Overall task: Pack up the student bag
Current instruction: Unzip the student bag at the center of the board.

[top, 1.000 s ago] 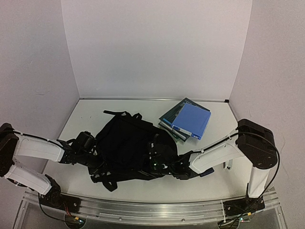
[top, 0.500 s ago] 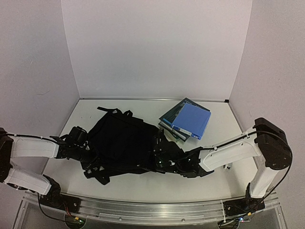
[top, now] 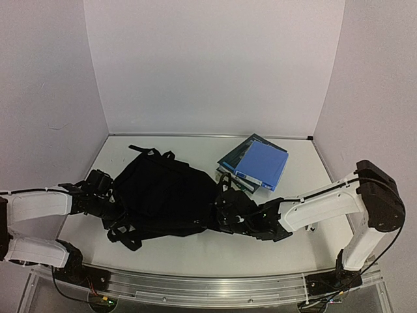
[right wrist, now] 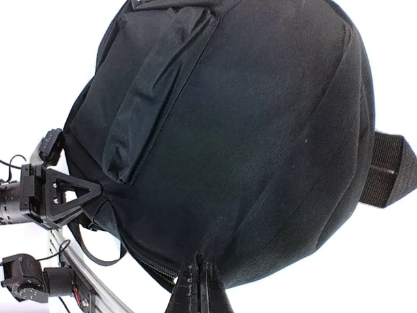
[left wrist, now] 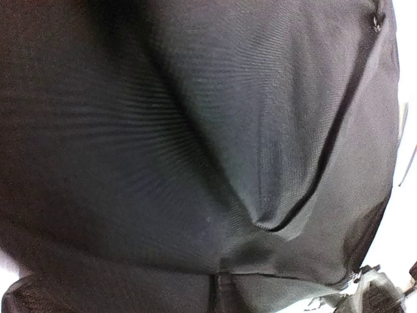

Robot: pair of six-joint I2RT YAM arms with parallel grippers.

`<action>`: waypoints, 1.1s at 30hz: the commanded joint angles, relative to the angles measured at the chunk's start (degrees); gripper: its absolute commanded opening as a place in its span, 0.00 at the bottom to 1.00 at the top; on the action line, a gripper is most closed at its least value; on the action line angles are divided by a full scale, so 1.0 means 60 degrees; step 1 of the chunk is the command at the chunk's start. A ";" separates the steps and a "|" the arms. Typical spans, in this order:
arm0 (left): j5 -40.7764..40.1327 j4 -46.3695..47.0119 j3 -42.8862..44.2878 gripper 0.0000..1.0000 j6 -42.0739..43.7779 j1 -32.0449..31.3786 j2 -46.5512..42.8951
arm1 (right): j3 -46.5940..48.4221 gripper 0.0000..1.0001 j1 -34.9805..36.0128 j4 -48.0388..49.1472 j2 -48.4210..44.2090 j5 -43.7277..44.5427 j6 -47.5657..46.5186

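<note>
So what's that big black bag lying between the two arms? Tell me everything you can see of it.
The student bag is a large black backpack of soft woven fabric, lying slumped on the white table. A fabric flap lies across its upper face, and loose webbing straps trail from both ends. The right gripper is pinched shut on its edge, and the left gripper meets the opposite side.
</note>
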 commanded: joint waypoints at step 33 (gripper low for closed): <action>-0.0782 -0.0308 0.3016 0.82 0.4468 -0.2899 -0.1108 | -0.1455 0.00 -0.0903 0.2483 -0.0320 -0.1622 0.0328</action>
